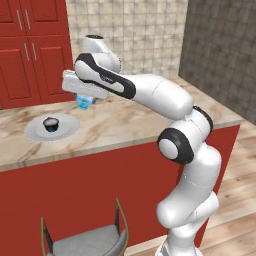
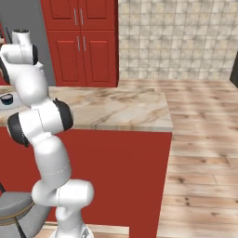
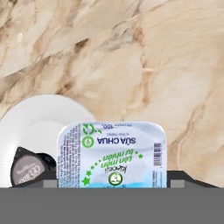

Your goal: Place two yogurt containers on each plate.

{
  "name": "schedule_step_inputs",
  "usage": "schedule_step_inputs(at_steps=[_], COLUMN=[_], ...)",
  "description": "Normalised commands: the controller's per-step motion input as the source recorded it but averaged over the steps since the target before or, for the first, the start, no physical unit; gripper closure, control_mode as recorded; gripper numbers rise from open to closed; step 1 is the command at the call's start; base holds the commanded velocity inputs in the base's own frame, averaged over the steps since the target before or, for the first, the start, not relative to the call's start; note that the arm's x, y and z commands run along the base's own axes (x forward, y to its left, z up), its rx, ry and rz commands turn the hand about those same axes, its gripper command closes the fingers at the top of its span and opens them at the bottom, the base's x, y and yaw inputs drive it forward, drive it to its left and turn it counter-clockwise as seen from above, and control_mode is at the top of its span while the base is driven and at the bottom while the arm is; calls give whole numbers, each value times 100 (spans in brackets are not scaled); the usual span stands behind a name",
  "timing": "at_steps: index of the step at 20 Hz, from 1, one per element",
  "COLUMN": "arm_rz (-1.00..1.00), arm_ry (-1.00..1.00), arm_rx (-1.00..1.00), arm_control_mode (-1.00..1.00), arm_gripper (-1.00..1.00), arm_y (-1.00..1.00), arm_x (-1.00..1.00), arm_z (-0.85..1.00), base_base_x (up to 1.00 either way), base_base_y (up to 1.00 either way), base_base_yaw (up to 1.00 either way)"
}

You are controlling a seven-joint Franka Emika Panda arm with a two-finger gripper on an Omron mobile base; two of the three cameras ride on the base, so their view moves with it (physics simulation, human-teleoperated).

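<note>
White arm stretched left over the counter, elbow bent, end effector [image 1: 85,100] pointing down, closed on yogurt container [image 1: 84,102]

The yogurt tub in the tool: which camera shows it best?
The hand view: the yogurt tub sits close up, its printed lid facing the camera, beside the plate. The left base view shows only a small blue patch of it under the tool, above the counter. In the right base view I cannot make it out.
</note>
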Motion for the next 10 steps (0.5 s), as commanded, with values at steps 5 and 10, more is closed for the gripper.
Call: schedule_step_inputs(at_steps=[5, 10], arm_rz=[0, 0], arm_ry=[-2, 0], arm_rx=[6, 0], arm_control_mode=[-100, -100], arm_gripper=[100, 100], arm_y=[46, 30], arm_x=[0, 0], arm_z=[-7, -14], base_base_x=[0, 0], base_base_y=[0, 0], base_base_yaw=[0, 0])
